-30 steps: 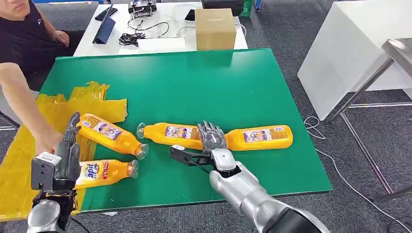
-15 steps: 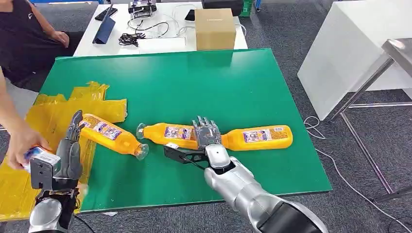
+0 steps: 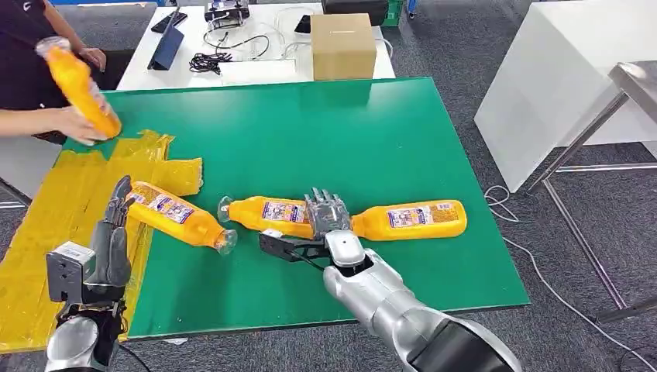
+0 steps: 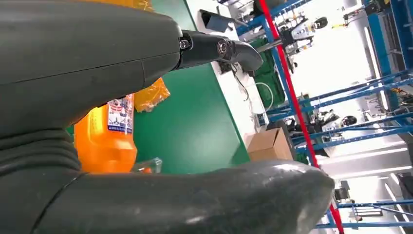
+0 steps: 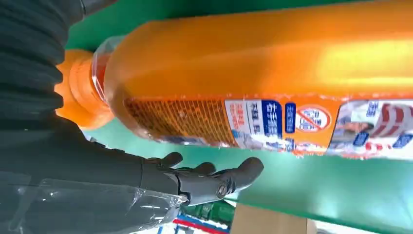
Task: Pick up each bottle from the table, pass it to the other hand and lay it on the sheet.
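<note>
A person's hand (image 3: 77,124) has lifted one bottle (image 3: 77,85) off the yellow sheet (image 3: 46,225). My right hand (image 3: 329,221), fingers spread, has edged onto the middle bottle (image 3: 271,213). My left hand (image 3: 112,236) stays open, empty.

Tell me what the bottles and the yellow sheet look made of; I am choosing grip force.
The bottles look like glossy orange plastic: a bright highlight runs along the one in the right wrist view, with a printed label and clear cap. The yellow sheet seems thin, see-through plastic film, crinkled and shiny at its edges. Neither can be confirmed by sight alone.
</note>
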Robot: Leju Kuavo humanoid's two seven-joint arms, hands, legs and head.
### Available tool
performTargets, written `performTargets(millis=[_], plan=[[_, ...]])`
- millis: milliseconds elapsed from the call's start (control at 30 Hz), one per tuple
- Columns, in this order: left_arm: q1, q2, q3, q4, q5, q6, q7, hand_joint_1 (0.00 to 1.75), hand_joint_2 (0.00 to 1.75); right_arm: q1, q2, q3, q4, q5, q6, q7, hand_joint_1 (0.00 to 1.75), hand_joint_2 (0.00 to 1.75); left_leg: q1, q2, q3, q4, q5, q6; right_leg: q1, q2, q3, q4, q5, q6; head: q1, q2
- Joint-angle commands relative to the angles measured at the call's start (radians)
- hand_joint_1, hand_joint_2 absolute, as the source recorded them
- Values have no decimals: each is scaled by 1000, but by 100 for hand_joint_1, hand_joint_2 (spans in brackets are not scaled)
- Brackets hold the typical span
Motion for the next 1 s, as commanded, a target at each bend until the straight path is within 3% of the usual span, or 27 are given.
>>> performTargets(millis=[33,267,300,333,367,467,800,1000], plan=[[-34,-1,1,65,4,-4,1,0,0,-48,-1,5,78,-5,14,-6,0,175,1,-1,4,0,-2,-1,1,-1,5,0,-2,0,0,0],[-47,3,-3,83,18,-10,-4,0,0,-52,7,-22,137,-44,112,-12,0,175,0,-1,3,0,-1,-1,0,-1,3,0,-1,0,0,0],[-49,4,-5,86,22,-11,-6,0,0,-51,9,-29,148,-54,134,-18,9,175,1,-1,4,0,-1,-1,0,-1,5,-1,-1,0,0,0],[-53,4,-7,90,27,-13,-9,0,0,-49,9,-34,157,-61,148,-21,164,175,0,-2,4,0,-1,-1,0,-2,4,-1,-1,0,0,0],[-55,3,-9,91,29,-14,-10,0,0,-46,8,-36,165,-64,156,-22,175,175,1,-2,4,0,-1,-1,1,-2,5,-1,-2,0,0,0],[-55,3,-16,88,34,-15,-13,0,0,-37,3,-48,174,-77,162,-29,169,175,0,-2,3,-1,0,-1,0,-2,4,-1,-1,0,0,0],[-42,-2,-13,75,53,-17,-17,0,0,-26,-11,-60,166,-86,156,-33,175,175,1,-2,7,-1,-1,-1,1,-3,8,-2,-1,0,0,0],[-33,-10,-16,73,69,-21,-8,0,0,-16,-29,-95,143,-111,73,-46,175,175,1,-3,9,-1,-1,-1,1,-3,10,-3,-1,1,0,0]])
